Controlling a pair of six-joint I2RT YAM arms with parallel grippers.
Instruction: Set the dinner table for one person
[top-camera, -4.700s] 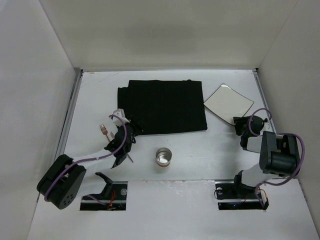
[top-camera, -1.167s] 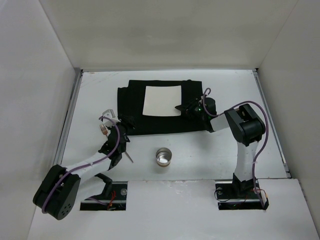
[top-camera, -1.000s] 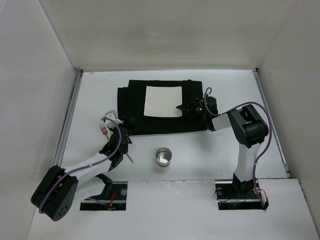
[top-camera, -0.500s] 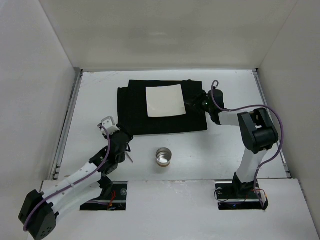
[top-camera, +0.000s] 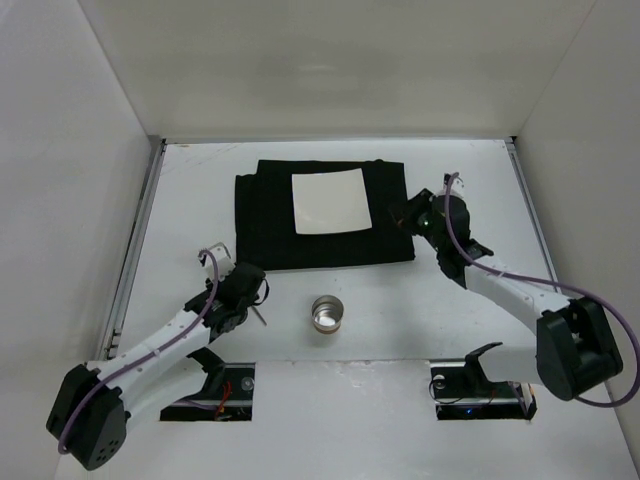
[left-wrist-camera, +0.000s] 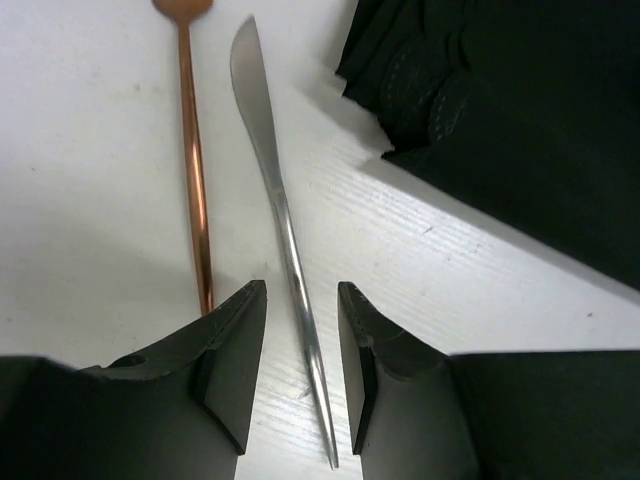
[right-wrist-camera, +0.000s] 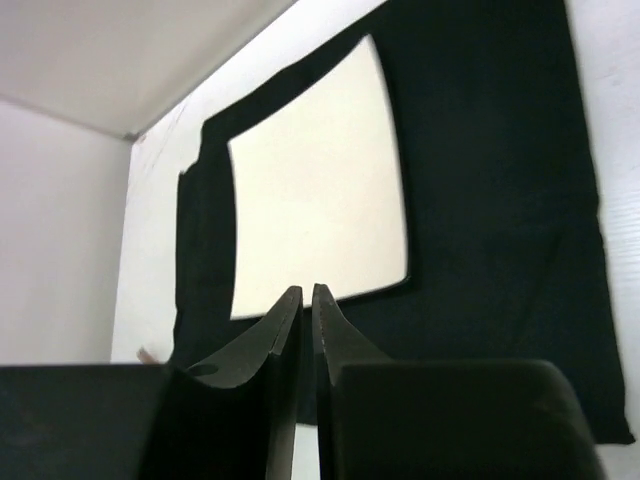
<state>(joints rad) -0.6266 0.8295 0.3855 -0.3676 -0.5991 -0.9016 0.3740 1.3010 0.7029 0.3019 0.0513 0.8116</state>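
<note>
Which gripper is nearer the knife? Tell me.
Left. The left gripper has its jaws astride the knife; the right gripper is far off, by the black mat.

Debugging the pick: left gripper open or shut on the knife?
Open: the left gripper has its fingers straddling the knife, a gap showing on each side.

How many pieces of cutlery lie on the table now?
2. A silver knife lies between the open fingers of the left gripper, and a copper utensil lies beside it, both near the black mat. More may be hidden.
</note>
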